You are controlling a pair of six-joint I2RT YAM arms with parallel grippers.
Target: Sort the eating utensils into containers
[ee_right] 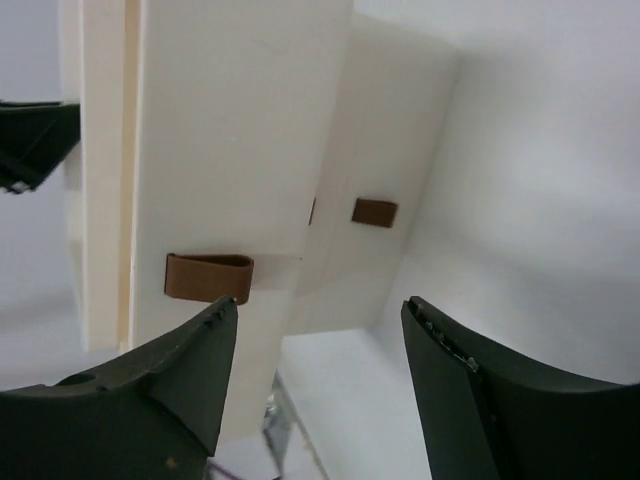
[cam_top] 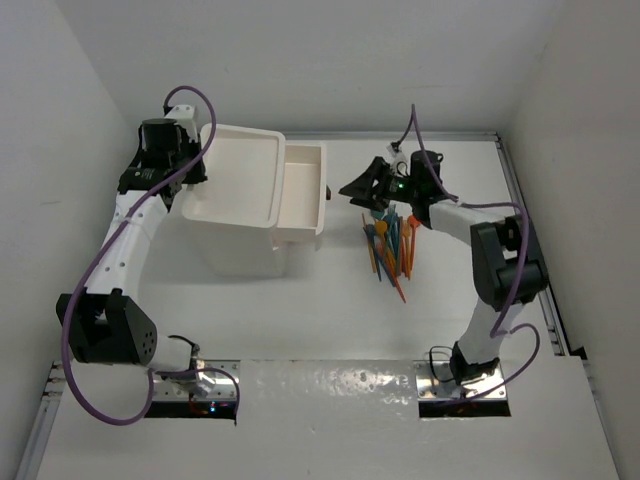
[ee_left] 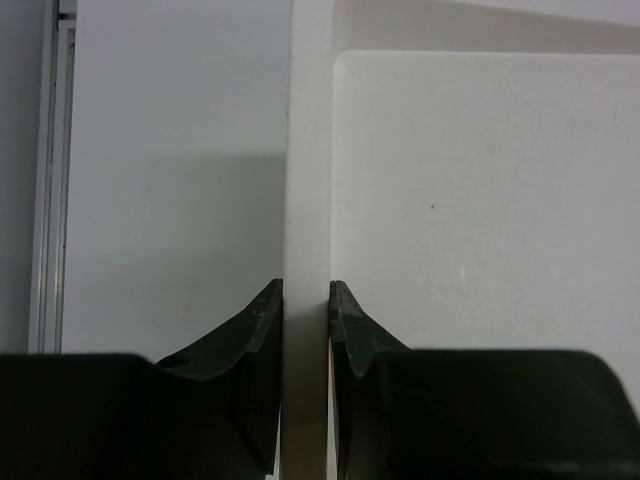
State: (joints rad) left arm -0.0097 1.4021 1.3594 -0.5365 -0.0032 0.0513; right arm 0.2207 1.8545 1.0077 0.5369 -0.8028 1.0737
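Top: left gripper [cam_top: 188,178] clamped on the unit's [cam_top: 240,215] left rim [cam_top: 200,207]. Drawer [cam_top: 303,190] stands pulled out to the right. Right gripper [cam_top: 362,188] wide, just right of the drawer front. Utensils [cam_top: 390,245] piled on the table [cam_top: 300,320], just on that gripper's near side.
Left wrist: fingers [ee_left: 262,325] pinch the rim [ee_left: 308,150].
Right wrist: gripper [ee_right: 320,305] wide and empty. Knob [ee_right: 208,276] sits just beside one fingertip, outside the gap.

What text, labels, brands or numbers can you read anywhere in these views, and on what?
No text to read: the white drawer unit, its brown knobs and the coloured utensils are plain, with no label, brand, number or sign showing in any view.
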